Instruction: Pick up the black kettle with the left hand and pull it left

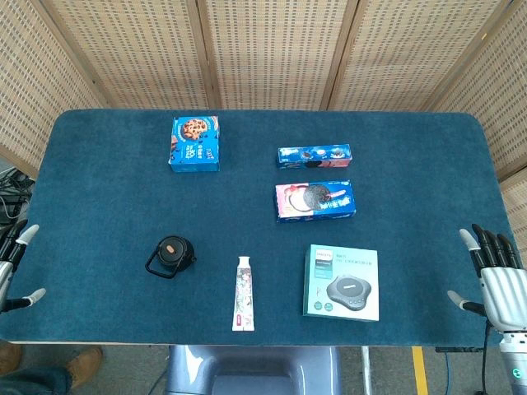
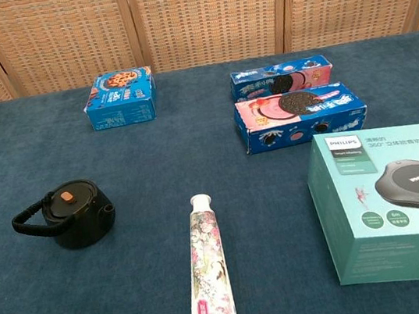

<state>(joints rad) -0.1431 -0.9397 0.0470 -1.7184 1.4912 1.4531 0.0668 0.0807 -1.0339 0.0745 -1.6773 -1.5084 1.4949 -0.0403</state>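
Observation:
The black kettle [image 1: 171,256] [image 2: 72,217] stands upright on the blue table cloth, front left of centre, with an orange knob on its lid and its handle turned to the left. My left hand [image 1: 15,263] shows only at the head view's far left edge, over the table's left edge, fingers apart and holding nothing, well away from the kettle. My right hand [image 1: 496,273] hangs at the front right corner, fingers spread and empty. Neither hand appears in the chest view.
A floral tube [image 1: 244,293] [image 2: 208,265] lies right of the kettle. A green Philips box [image 1: 342,282] [image 2: 394,201] sits front right. Two Oreo boxes [image 1: 315,200] [image 2: 299,115] lie mid right, a blue cookie box [image 1: 196,143] [image 2: 121,97] at back left. Wicker screens stand behind.

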